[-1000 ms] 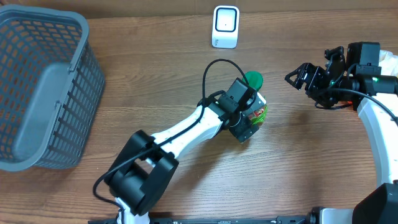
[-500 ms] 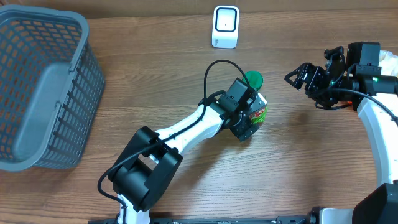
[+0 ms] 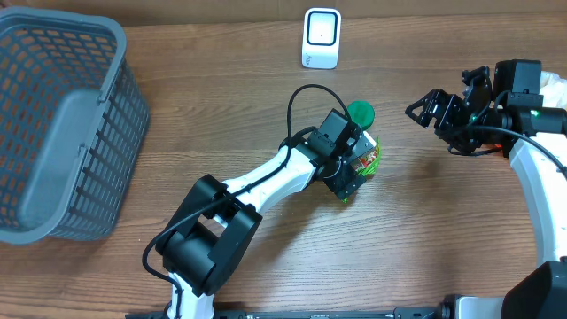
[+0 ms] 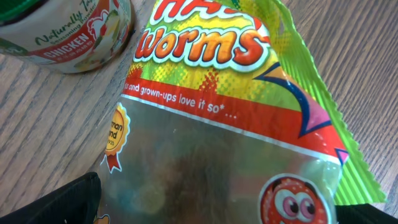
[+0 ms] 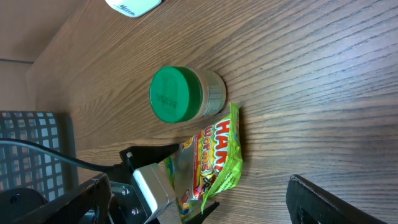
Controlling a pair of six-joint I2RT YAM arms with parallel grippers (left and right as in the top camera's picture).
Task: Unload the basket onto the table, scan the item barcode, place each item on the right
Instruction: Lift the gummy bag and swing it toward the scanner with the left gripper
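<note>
jaws of the left arm (image 3: pixel 266 182) stand wide apart and straddle the bag of gummy worms (image 4: pixel 236 124), with a dark fingertip (image 4: pixel 62 199) at each lower corner of the wrist view; whether they press on the bag i cannot tell. the bag lies flat on the wooden table (image 3: pixel 425 230) near its middle, printed front up, green crimped edge to one side. just beside its top end stands a jar (image 5: pixel 180 94) with a green lid and a chicken label. the right arm (image 3: pixel 532 159) holds its jaws open over the table, well apart from the bag on the right, with nothing between them. a white scanner (image 3: pixel 321 38) sits at the far edge beyond the jar, and a grey basket (image 3: pixel 124 115) at the far left.
</note>
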